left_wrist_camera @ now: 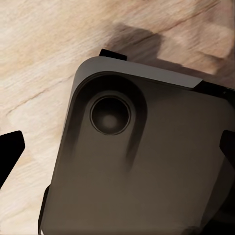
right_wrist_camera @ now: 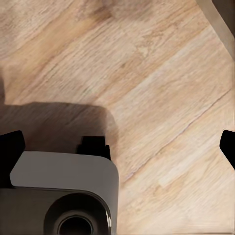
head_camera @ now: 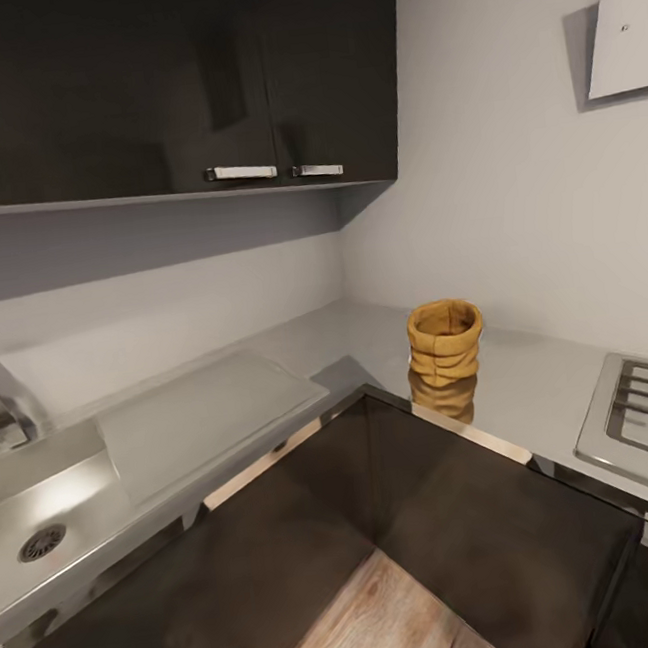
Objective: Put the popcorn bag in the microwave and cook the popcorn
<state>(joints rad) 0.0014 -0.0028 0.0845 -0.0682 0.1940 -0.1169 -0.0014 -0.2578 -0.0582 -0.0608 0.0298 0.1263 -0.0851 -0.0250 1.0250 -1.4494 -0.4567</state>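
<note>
Standing crumpled on the glossy grey countertop (head_camera: 532, 381), the popcorn bag (head_camera: 446, 340); both arms' fingers spread wide, empty.

The popcorn bag (head_camera: 446, 340) stands alone near the inner corner of the countertop (head_camera: 542, 380), with bare slab all round it, so it's reachable from the near side or from above. To its right sits the gas hob (head_camera: 645, 420), well apart. Left is a drainboard (head_camera: 204, 418) and sink (head_camera: 44, 517). Overhead, the dark wall cabinets (head_camera: 185, 78) hang over the far left run, and a hood (head_camera: 621, 18) sits up on the right wall.
</note>
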